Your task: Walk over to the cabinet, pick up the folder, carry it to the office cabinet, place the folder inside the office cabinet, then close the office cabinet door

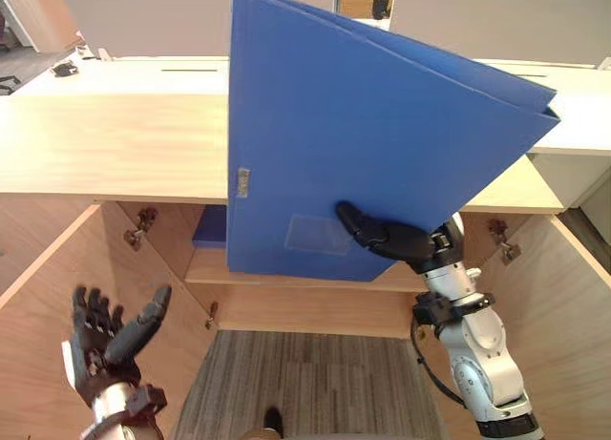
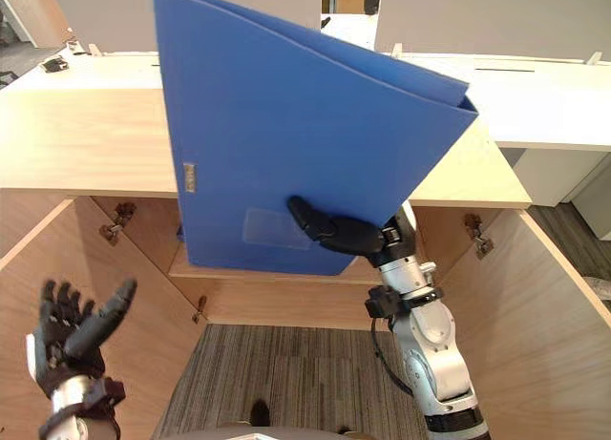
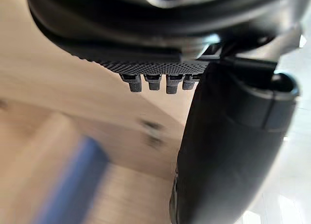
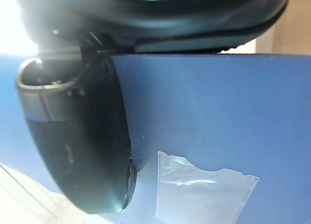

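You've got the stiff, slick, prob. light folder (image 1: 363, 125) pinched near its btm edge, bulk towering above right hand (image 1: 387, 238); left hand (image 1: 110, 340) spread, empty.

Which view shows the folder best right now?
The right eye view: the whole folder shows, tilted before the open cabinet, the right hand gripping its lower part. The left eye view likewise. The right wrist view shows a close patch of its blue face. The left wrist view's blue strip may be another thing.
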You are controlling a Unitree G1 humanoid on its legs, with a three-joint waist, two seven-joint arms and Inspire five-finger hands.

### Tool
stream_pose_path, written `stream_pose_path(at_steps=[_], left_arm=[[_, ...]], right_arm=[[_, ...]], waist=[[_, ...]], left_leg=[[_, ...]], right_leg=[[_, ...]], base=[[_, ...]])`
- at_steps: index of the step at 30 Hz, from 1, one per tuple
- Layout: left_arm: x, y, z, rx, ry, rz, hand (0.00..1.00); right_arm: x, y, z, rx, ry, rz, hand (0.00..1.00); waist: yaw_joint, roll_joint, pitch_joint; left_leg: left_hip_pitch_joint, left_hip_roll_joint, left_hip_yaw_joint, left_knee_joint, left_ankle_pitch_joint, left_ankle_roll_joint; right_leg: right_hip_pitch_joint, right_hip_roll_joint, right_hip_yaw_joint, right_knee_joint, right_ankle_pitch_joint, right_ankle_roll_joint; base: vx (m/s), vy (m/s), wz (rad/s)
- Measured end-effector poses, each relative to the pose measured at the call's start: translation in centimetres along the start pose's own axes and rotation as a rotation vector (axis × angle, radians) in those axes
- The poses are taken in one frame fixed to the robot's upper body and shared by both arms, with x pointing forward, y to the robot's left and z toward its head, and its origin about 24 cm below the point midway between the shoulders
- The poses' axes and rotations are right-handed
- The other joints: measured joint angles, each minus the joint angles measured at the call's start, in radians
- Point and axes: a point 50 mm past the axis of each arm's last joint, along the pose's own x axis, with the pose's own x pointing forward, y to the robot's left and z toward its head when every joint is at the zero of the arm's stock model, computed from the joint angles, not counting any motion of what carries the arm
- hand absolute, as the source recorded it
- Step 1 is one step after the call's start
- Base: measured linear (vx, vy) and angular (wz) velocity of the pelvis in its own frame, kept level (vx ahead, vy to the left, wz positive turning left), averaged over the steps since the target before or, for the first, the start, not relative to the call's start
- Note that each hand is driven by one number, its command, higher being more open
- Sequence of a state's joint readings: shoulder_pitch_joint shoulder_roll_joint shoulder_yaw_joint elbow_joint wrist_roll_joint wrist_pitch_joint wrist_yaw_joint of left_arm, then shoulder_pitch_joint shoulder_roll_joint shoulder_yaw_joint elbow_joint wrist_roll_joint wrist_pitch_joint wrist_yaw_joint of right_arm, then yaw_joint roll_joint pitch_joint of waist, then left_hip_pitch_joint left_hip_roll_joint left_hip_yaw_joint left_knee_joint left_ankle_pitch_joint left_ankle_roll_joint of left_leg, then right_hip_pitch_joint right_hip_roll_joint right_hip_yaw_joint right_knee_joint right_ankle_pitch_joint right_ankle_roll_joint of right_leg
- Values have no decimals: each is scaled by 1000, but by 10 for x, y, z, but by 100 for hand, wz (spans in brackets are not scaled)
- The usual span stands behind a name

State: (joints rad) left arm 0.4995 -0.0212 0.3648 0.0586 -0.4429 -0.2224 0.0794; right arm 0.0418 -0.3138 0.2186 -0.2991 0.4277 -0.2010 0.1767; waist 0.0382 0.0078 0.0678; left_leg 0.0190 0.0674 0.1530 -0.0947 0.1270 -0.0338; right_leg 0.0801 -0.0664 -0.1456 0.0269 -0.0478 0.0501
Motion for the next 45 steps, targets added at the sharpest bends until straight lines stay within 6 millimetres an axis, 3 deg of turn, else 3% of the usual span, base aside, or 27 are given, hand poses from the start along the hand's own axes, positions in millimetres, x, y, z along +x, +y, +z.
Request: stream_pose_path(at_steps=[5,8,11,16,17,23,26,28,32,38,39,45], left_arm=[[-17,20,-80,194,417,-18,100],[-12,14,-99,270,523,-89,100],[8,-4,-101,270,526,-127,100],[37,-24,-87,284,457,-161,100],[61,-70,-69,283,342,-272,100],[62,-78,-63,270,307,-289,100],[68,-101,-47,219,223,-326,100],[72,-119,-33,165,164,-364,100],[72,-131,-27,42,144,-297,100],[70,-147,-22,8,126,-327,100],[70,-147,-21,6,122,-325,100],[68,-150,-20,-21,119,-319,100]], right_arm=[[6,33,-47,-68,210,250,0],[18,45,-65,-172,291,389,0],[45,43,-69,-362,300,470,0],[71,23,-67,-557,301,397,0],[93,-38,-50,-301,261,-82,0],[109,-34,-27,-202,143,-117,0],[136,-40,12,-16,-38,-204,0],[161,-65,60,174,-207,-375,0],[181,-98,101,519,-344,-605,0],[191,-101,118,695,-412,-649,0],[193,-101,121,718,-412,-655,100],[199,-108,132,860,-428,-708,100]], waist=[[2,-16,11],[20,-23,88],[31,-16,222],[30,5,351],[38,48,387],[35,49,388],[42,52,388],[65,61,402],[68,63,410],[59,63,409],[59,63,410],[68,63,409]], left_leg=[[-37,9,6,6,5,-3],[-98,22,24,59,-7,-10],[-236,49,35,237,-64,-3],[-439,80,38,447,-130,1],[-699,89,0,652,-184,18],[-734,101,3,724,-230,16],[-893,114,-17,830,-251,24],[-1005,125,-33,906,-258,27],[-1044,127,-37,931,-264,35],[-1056,126,-30,920,-266,33],[-1059,124,-30,915,-261,33],[-1061,116,-40,882,-243,27]], right_leg=[[-45,5,8,13,4,-4],[-114,10,30,65,3,-8],[-239,14,54,187,-18,-18],[-450,15,70,389,-76,-25],[-707,-9,58,617,-155,-26],[-742,-14,61,685,-201,-26],[-889,-17,54,786,-228,-29],[-992,-17,44,852,-233,-30],[-1022,-21,40,866,-233,-29],[-1039,-30,37,864,-233,-27],[-1044,-32,35,863,-233,-28],[-1046,-43,7,846,-232,-29]], base=[[-8,0,-3],[-70,1,-18],[-199,12,-23],[-225,19,-10],[-217,-21,20],[-3,-13,2],[-21,-20,6],[-49,10,1],[-46,17,-3],[-23,-16,-1],[12,-57,6],[35,-43,8]])
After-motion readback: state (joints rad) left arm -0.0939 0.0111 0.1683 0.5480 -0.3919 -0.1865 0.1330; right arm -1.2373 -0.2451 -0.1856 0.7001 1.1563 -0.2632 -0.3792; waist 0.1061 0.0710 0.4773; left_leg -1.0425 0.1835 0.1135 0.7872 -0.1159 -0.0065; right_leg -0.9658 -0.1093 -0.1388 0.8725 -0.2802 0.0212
